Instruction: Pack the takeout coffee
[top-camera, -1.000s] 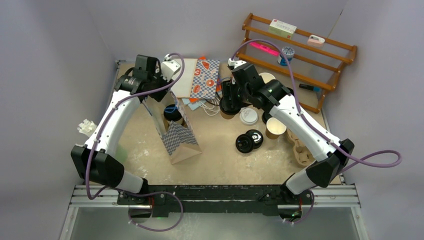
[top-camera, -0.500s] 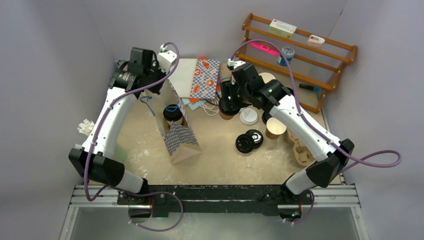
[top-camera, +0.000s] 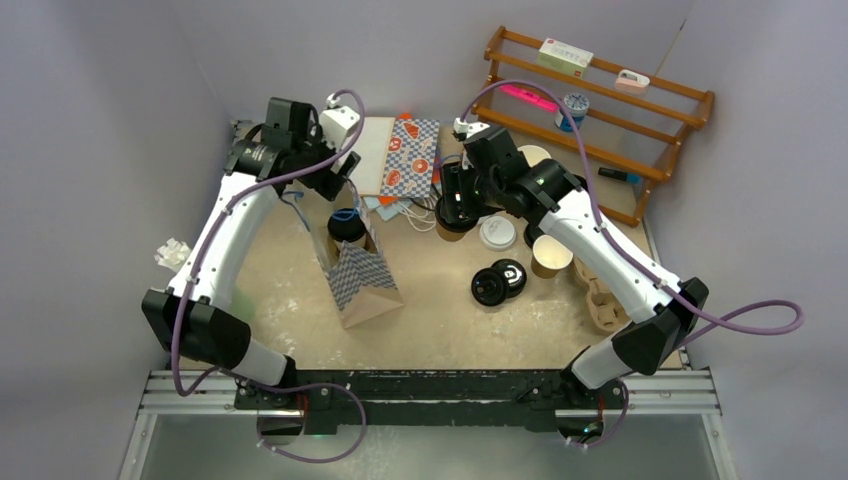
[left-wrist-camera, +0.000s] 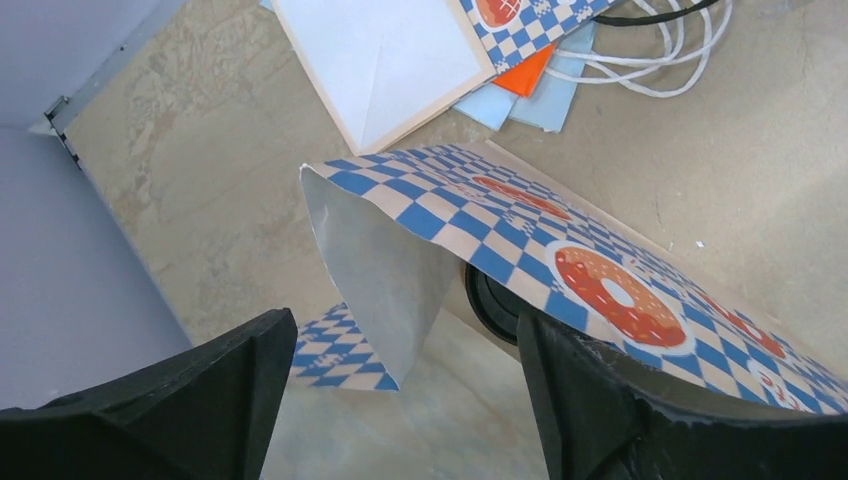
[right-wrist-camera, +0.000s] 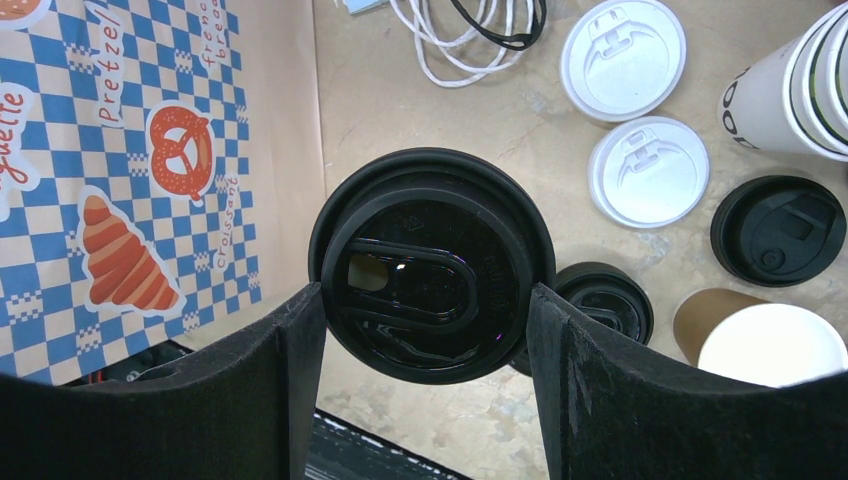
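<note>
1. The right fingers (right-wrist-camera: 620, 400) are clamped on a takeout coffee (right-wrist-camera: 432, 265). Its black lid fills the space between them, and the lid's rim overlaps both inner faces.
2. That cup stands upright. Whether its base rests on the table (right-wrist-camera: 400, 90) cannot be told.
3. The left fingers (left-wrist-camera: 200, 400) stand wide apart and hold nothing.
4. Under the gap between the left fingers is the open mouth of a blue-checked paper bag (left-wrist-camera: 430, 215). Its rim touches neither finger.
5. A second coffee (top-camera: 346, 228) sits inside that bag. In the left wrist view its dark lid shows under the bag's edge, nearer the finger on the right of that view.
6. In the top view the bag stands upright on the table, just on the base side of the left fingers and well apart from the right fingers.
7. A flat bag (right-wrist-camera: 120, 150) printed with a pretzel and a croissant lies on the table just beside the right fingers, on the side towards the left arm.
8. Beyond the right fingertips lie looped cords (right-wrist-camera: 470, 30) and two white lids (right-wrist-camera: 648, 170), side by side.
9. Farther out on that side are a stack of white cups (right-wrist-camera: 800, 80), a black lid (right-wrist-camera: 778, 230) and an open lidless cup (right-wrist-camera: 765, 350).
10. Another black lid (right-wrist-camera: 605, 300) sits just beside the held cup, partly hidden by it. Whether cups stand under these two black lids cannot be told.
</note>
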